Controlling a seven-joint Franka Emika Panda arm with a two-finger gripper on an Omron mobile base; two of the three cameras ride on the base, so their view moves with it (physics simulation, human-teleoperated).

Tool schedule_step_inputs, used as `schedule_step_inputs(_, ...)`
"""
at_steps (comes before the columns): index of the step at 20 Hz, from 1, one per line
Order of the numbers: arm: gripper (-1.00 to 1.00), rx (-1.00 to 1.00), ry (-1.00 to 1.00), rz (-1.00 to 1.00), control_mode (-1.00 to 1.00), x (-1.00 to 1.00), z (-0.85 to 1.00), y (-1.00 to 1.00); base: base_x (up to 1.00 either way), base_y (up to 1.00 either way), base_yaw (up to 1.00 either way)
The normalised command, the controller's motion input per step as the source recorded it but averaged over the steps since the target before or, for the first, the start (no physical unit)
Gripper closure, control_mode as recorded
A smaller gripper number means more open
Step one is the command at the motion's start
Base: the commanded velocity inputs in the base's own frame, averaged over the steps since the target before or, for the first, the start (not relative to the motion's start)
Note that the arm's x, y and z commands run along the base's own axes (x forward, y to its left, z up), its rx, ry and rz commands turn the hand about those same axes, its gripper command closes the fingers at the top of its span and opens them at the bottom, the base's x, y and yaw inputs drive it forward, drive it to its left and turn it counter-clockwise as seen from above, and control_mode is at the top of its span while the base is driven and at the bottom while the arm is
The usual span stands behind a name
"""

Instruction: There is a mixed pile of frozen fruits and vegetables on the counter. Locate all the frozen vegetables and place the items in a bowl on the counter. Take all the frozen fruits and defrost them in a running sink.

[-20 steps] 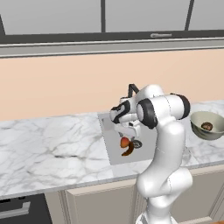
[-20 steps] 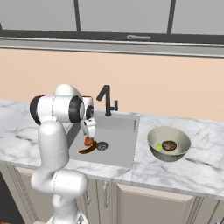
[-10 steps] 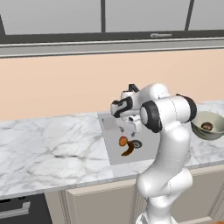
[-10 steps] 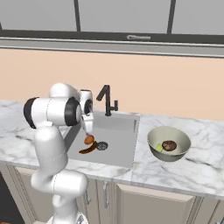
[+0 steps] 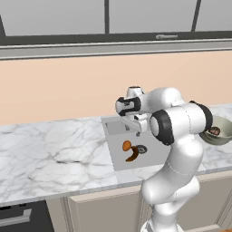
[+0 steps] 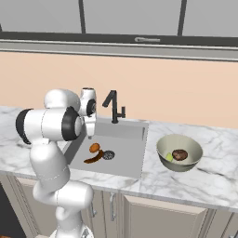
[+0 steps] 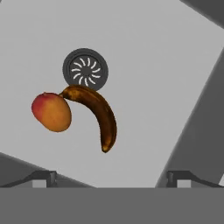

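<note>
Two frozen fruits lie on the floor of the grey sink [image 6: 125, 142]: the orange-red ball [image 7: 51, 112] and the curved brown piece [image 7: 98, 116], touching end to end beside the round drain [image 7: 85, 69]. My gripper [image 7: 111, 177] hangs open and empty above them, over the basin's left part [image 6: 90, 132] [image 5: 137, 127]. The ball [image 6: 95, 147] [image 5: 126, 145] and the curved piece [image 6: 92, 159] [image 5: 132, 156] sit left of the drain. On the counter [image 6: 209, 181] to the right, the bowl [image 6: 179, 144] holds the brown ball [image 6: 180, 155] and a small green piece [image 6: 169, 157].
The black faucet [image 6: 113, 106] stands at the sink's back edge, just right of my hand. My arm's white elbow partly covers the bowl [image 5: 220, 136] in the left base view. Marble worktop [image 5: 50, 154] stretches left of the sink; a wall runs behind.
My open hand has risen from low in the basin, near the orange ball, to well above it. The curved piece stays where it lay in the sink; the ball has rolled slightly toward the back.
</note>
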Motion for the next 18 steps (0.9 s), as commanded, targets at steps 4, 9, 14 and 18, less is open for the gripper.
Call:
schedule_step_inputs(4, -1.00, -0.01, -0.02, 0.01, -1.00, -0.11, 0.40, 0.16, 0.00, 0.00, 0.00)
schedule_step_inputs(9, -1.00, -0.01, -0.04, 0.08, -1.00, -0.18, 0.36, 0.09, 0.00, 0.00, 0.00)
schedule_step_inputs(14, -1.00, 0.00, -0.05, 0.16, -1.00, -0.15, 0.31, 0.07, 0.00, 0.00, 0.00)
schedule_step_inputs(18, -1.00, 0.00, -0.09, 0.13, -1.00, -0.19, 0.25, 0.09, 0.00, 0.00, 0.00)
